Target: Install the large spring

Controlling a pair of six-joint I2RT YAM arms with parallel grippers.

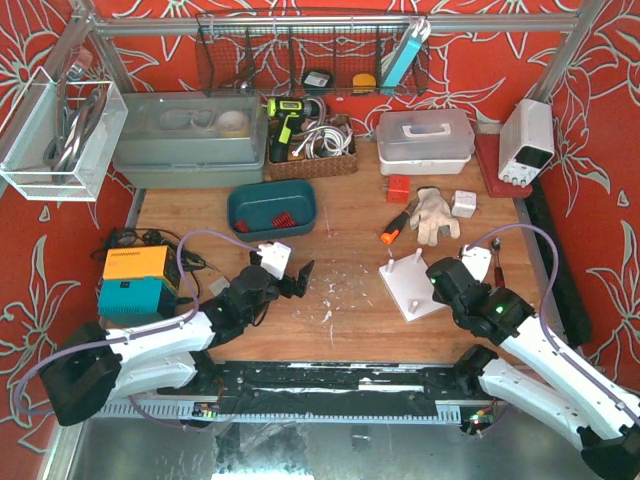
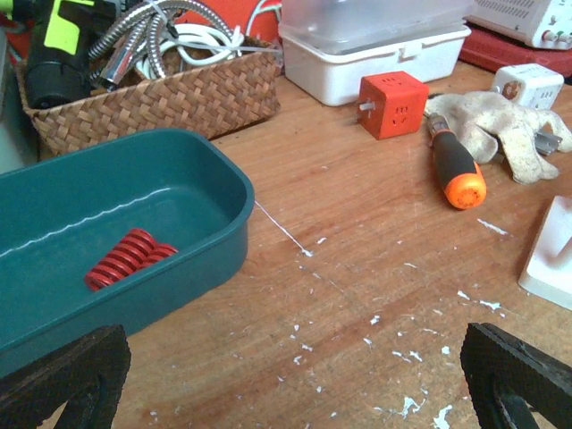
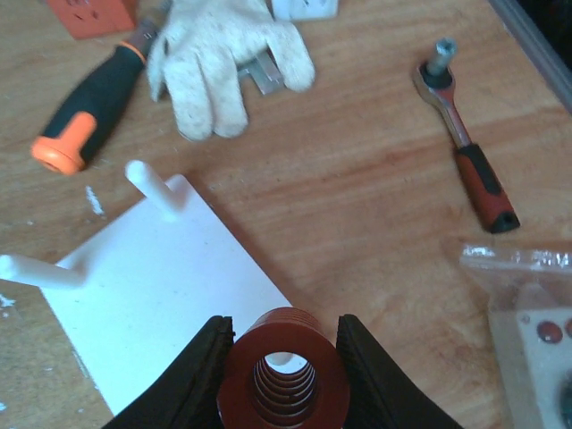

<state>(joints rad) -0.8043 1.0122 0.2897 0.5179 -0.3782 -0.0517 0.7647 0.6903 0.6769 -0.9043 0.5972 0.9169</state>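
Observation:
My right gripper (image 3: 282, 362) is shut on the large red spring (image 3: 284, 366), held end-on over the near corner of the white peg plate (image 3: 170, 290). A white peg tip shows through the spring's bore. Two more white pegs (image 3: 154, 189) stand on the plate's far and left sides. In the top view the right gripper (image 1: 447, 283) sits over the plate (image 1: 412, 290). My left gripper (image 2: 295, 375) is open and empty above the wood, in front of the teal tray (image 2: 179, 192), which holds smaller red springs (image 2: 125, 259). It also shows in the top view (image 1: 293, 278).
An orange-handled screwdriver (image 3: 85, 107), a white glove (image 3: 223, 54) and a ratchet wrench (image 3: 465, 134) lie beyond the plate. A plastic bag (image 3: 527, 313) lies at right. An orange cube (image 2: 393, 103), a wicker basket (image 2: 152, 94) and a white box (image 2: 375, 45) stand at the back.

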